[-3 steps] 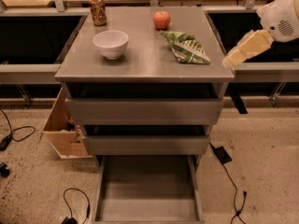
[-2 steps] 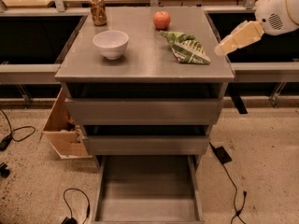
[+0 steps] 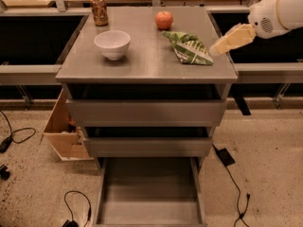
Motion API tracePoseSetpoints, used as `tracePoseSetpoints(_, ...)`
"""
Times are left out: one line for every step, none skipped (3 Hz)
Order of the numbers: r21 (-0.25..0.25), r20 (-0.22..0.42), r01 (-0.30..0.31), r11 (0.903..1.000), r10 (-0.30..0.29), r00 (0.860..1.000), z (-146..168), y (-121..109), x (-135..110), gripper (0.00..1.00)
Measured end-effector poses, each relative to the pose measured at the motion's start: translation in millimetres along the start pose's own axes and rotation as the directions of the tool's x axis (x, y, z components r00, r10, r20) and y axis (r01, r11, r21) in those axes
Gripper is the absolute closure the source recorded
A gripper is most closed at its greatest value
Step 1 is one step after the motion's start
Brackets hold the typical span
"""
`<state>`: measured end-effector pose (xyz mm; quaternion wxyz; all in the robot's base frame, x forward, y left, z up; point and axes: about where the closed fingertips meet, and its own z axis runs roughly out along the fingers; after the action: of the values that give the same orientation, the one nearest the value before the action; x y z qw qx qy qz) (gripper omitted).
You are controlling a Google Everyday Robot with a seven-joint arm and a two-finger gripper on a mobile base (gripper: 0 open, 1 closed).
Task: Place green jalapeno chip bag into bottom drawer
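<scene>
Hovering just beside one green jalapeno chip bag (image 3: 190, 50), tool (image 3: 218, 47), grip unclear, one bowl (image 3: 112, 44), one apple (image 3: 164, 20), one can (image 3: 99, 10), three drawers (image 3: 147, 147)

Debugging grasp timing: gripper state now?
Gripper: just right of the green jalapeno chip bag on the cabinet top; open or shut cannot be told.

You have one gripper (image 3: 215, 50), just beside the one green jalapeno chip bag (image 3: 189, 48) at the right edge of the one cabinet top (image 3: 147, 67). Count also one white bowl (image 3: 112, 44), one apple (image 3: 164, 20) and one can (image 3: 99, 10). Below are three grey drawers (image 3: 147, 111), the bottom drawer (image 3: 150, 193) among them, and one cardboard box (image 3: 64, 129).
</scene>
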<state>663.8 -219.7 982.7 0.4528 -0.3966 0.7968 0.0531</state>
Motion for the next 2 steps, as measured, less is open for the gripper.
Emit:
tracePoseSetpoints(-0.066,0.047,-0.047,0.9967,0.05,0.998,60.0,-4.0,0.2,0.0)
tracePoseSetpoints(-0.119,0.066,-0.081,0.9896,0.089,0.994,111.0,-5.9,5.6,0.0)
